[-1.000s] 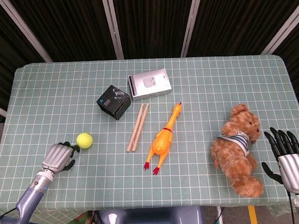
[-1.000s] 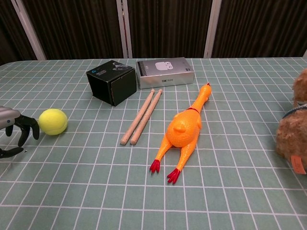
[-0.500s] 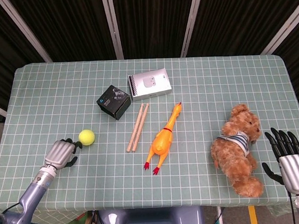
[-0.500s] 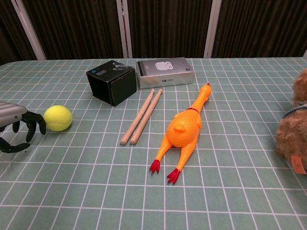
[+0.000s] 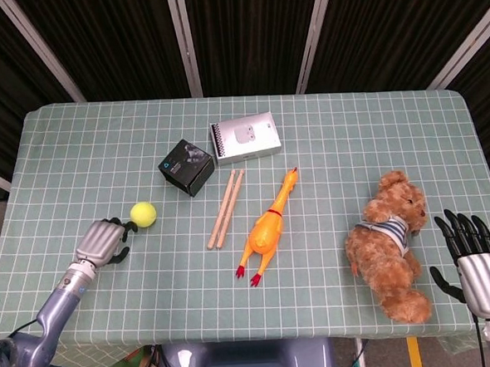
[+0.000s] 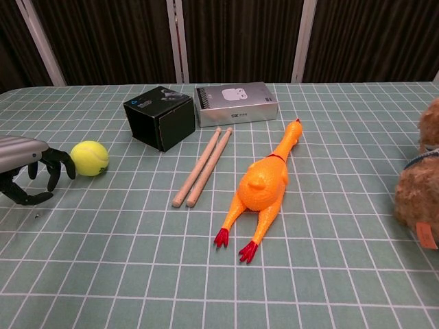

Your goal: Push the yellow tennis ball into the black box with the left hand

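Note:
The yellow tennis ball point(image 5: 144, 213) point(image 6: 90, 157) lies on the checked cloth, left of centre. Up and to its right stands the black box point(image 5: 186, 166) point(image 6: 160, 116), closed, about a ball-width or two away. My left hand point(image 5: 102, 241) point(image 6: 26, 171) sits just left of the ball and slightly nearer me, dark fingers curled toward it and holding nothing; its fingertips point(image 6: 67, 166) are at the ball's edge. My right hand point(image 5: 472, 257) is held above the table's right front corner, fingers spread, holding nothing; the chest view does not show it.
Right of the black box lies a silver-white box point(image 5: 244, 139) point(image 6: 236, 103). Two wooden sticks point(image 5: 226, 207) point(image 6: 203, 165) and an orange rubber chicken point(image 5: 268, 227) point(image 6: 265, 183) lie right of the ball. A teddy bear point(image 5: 392, 243) point(image 6: 420, 179) sits near my right hand.
My left hand has advanced up and to the right, and the ball has rolled ahead of it toward the black box. My right hand has stayed put.

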`<state>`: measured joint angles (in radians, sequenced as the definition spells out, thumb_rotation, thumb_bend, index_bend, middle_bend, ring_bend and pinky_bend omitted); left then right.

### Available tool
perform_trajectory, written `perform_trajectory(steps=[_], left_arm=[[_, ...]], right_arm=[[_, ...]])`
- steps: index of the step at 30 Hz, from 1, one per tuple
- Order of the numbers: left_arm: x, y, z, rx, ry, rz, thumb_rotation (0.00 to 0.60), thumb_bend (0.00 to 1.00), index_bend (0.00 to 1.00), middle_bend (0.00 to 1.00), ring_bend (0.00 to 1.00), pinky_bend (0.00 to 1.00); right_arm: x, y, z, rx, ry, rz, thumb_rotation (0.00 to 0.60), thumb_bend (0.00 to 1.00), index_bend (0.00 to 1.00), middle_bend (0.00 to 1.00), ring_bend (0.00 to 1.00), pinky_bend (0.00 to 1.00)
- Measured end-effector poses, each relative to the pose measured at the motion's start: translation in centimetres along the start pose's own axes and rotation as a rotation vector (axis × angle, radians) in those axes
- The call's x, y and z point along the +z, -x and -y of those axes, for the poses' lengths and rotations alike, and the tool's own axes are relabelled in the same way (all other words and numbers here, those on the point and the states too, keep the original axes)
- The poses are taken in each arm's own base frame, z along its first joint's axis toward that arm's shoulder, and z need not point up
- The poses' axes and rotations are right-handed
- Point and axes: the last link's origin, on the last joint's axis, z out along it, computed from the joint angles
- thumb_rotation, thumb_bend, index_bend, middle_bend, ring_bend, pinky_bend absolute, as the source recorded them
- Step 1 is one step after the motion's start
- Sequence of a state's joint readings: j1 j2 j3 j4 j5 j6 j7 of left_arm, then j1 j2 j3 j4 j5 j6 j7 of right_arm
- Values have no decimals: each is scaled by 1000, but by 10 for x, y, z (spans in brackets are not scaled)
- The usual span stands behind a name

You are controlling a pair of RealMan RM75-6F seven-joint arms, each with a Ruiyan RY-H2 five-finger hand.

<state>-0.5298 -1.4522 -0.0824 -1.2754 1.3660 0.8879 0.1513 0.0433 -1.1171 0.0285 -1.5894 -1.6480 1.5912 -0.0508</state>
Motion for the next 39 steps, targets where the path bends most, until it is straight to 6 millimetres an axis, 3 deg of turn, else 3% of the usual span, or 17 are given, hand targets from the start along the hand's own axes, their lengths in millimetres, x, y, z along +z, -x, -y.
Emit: perform_trajectory(steps=[14, 18, 22, 26, 39], left_arm=[[24, -8, 0, 0, -7, 4, 600, 376, 319, 478, 297, 378], [26, -8, 2, -5, -8, 7, 600, 375, 319, 476, 297, 364], [25, -8, 6, -3, -10, 5, 600, 375, 324, 475, 294, 260], [25, -10, 9, -8, -21, -7, 600, 376, 328, 473, 289, 227], [37, -16, 7, -9, -20, 2, 600, 376, 321, 445, 278, 221]], right_arm=[[1, -2, -2, 2, 6, -6, 600, 342, 0, 0, 0, 0], [2, -2, -2, 2, 8, -7, 600, 342, 0, 0, 0, 0], [3, -1, -2, 0, 8, -2, 600, 342, 0, 0, 0, 0], [3, 0, -1, -3, 5, 0, 600, 342, 0, 0, 0, 0], [4, -2, -2, 2, 7, -6, 600, 342, 0, 0, 0, 0]])
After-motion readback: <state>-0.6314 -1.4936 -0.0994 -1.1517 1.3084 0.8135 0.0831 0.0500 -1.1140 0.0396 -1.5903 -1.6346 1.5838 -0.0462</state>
